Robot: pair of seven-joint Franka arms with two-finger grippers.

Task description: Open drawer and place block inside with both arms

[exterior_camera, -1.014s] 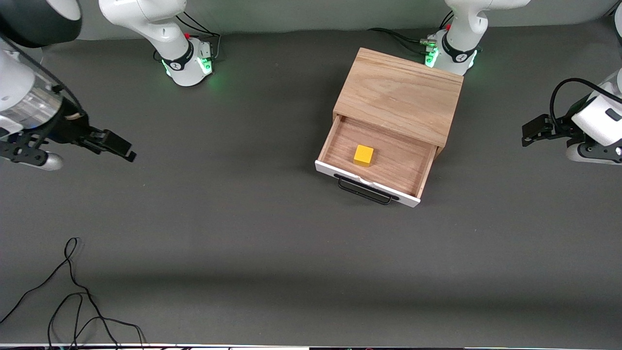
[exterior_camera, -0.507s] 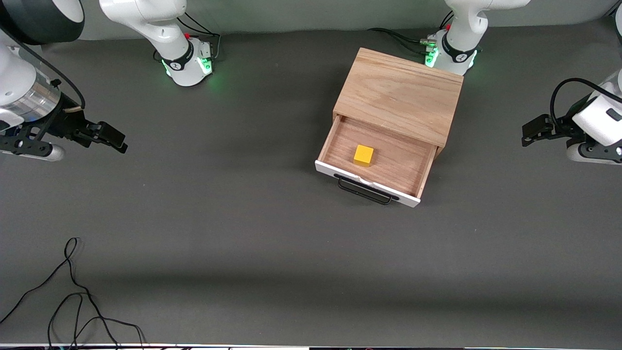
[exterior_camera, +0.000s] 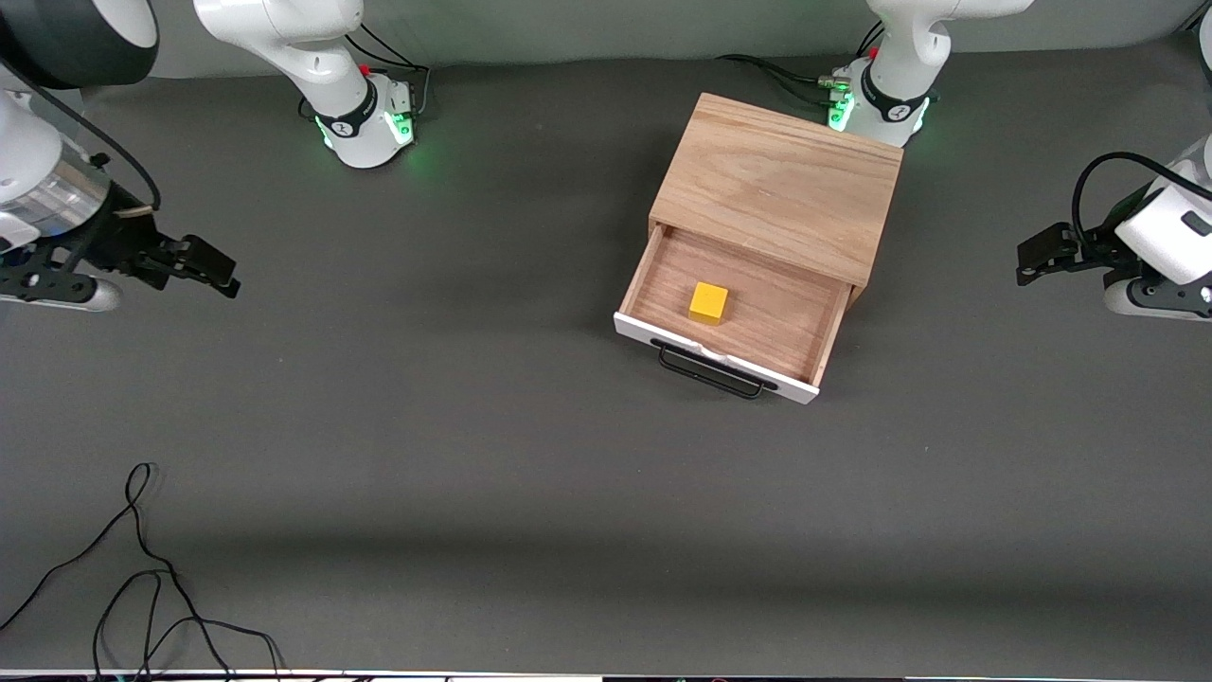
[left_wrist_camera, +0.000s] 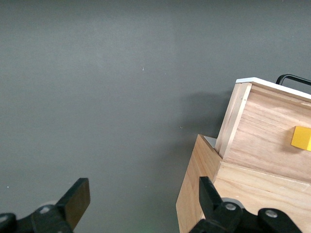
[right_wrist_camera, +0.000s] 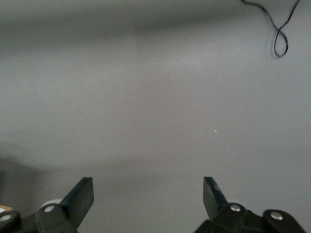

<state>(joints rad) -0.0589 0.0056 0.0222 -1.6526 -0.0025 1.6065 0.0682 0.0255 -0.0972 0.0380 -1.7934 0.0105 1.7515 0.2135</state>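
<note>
The drawer of the light wooden box stands pulled open, white front and black wire handle toward the front camera. The small yellow block sits on the drawer's wood floor. The left wrist view also shows the box, the drawer and the block. My left gripper is open and empty, over the table at the left arm's end, apart from the box; it shows in its wrist view. My right gripper is open and empty over bare table at the right arm's end; it shows in its wrist view.
A loose black cable lies on the grey table near the front camera at the right arm's end; a loop of it shows in the right wrist view. The green-lit arm bases stand along the table's back edge, one close by the box.
My right gripper has drawn back toward the right arm's end of the table, away from the box. The left arm, the drawer and the block have not moved.
</note>
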